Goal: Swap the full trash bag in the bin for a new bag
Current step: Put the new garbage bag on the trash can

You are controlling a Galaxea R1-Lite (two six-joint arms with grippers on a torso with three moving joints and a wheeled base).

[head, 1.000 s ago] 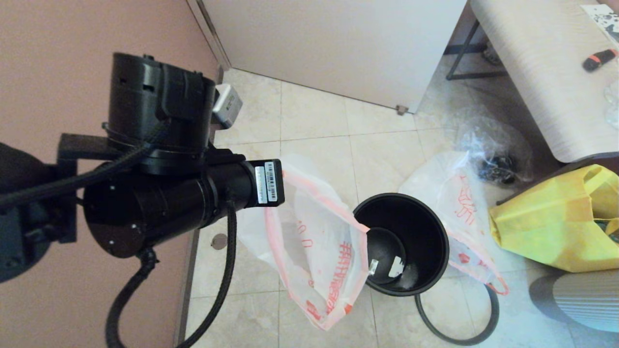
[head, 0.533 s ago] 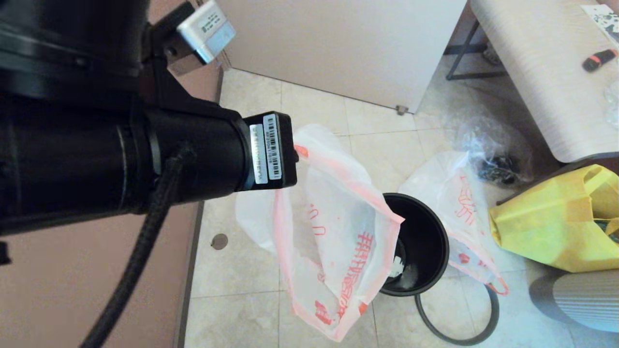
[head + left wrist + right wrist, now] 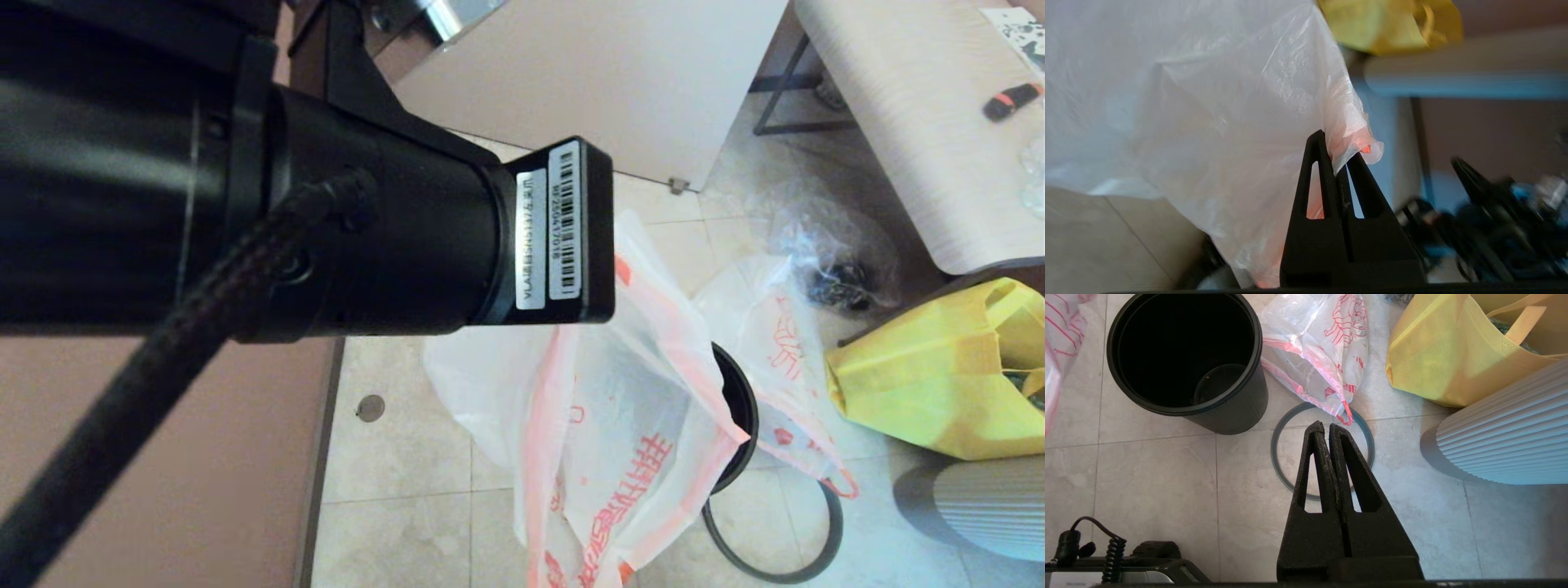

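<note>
Left gripper (image 3: 1337,143) pinched shut on pink rim band of thin, limp white plastic new bag (image 3: 637,392). Bag hangs in air, partly over small round black plastic bin (image 3: 741,408). Looks light, floppy, slippery, easy to tear; best held by rim. Right gripper (image 3: 1327,426) closed, empty.

Even, soft indoor light, no hard glare; the left arm (image 3: 269,188) looms dark and unfocused; beyond the left gripper (image 3: 1340,157) the background smears into blur; the floor under the right gripper (image 3: 1327,430) is sharp.
</note>
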